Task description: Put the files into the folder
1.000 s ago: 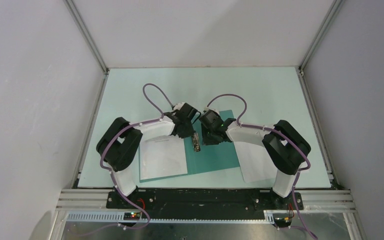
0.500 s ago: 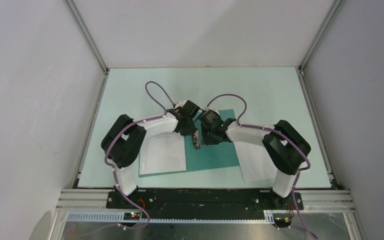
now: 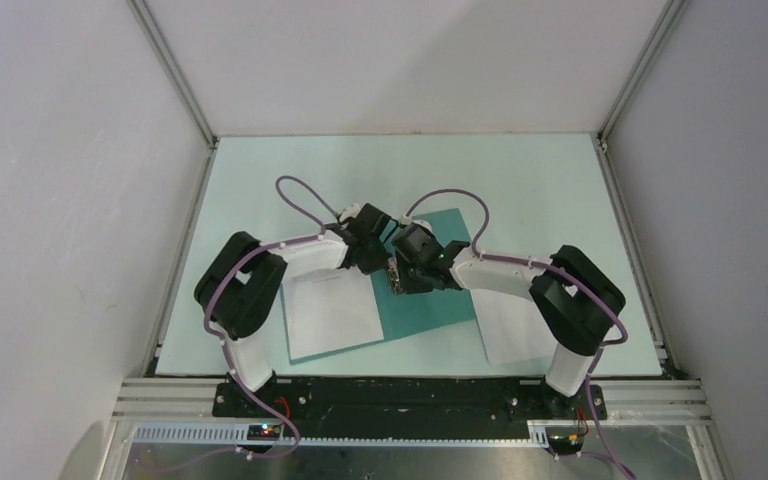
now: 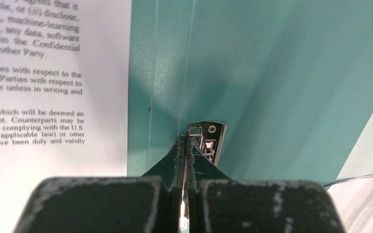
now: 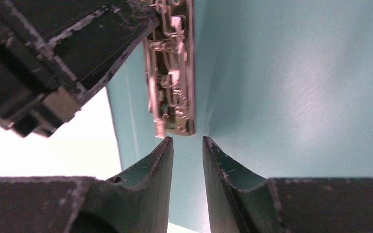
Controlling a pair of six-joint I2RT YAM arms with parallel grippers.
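where the sheet point(image 4: 53, 73) borders the folder point(image 4: 281, 73), "confidential" is legible.

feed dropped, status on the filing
Left gripper shut on clip; right gripper jaws apart beside it. One sheet on open folder, second sheet under right arm.
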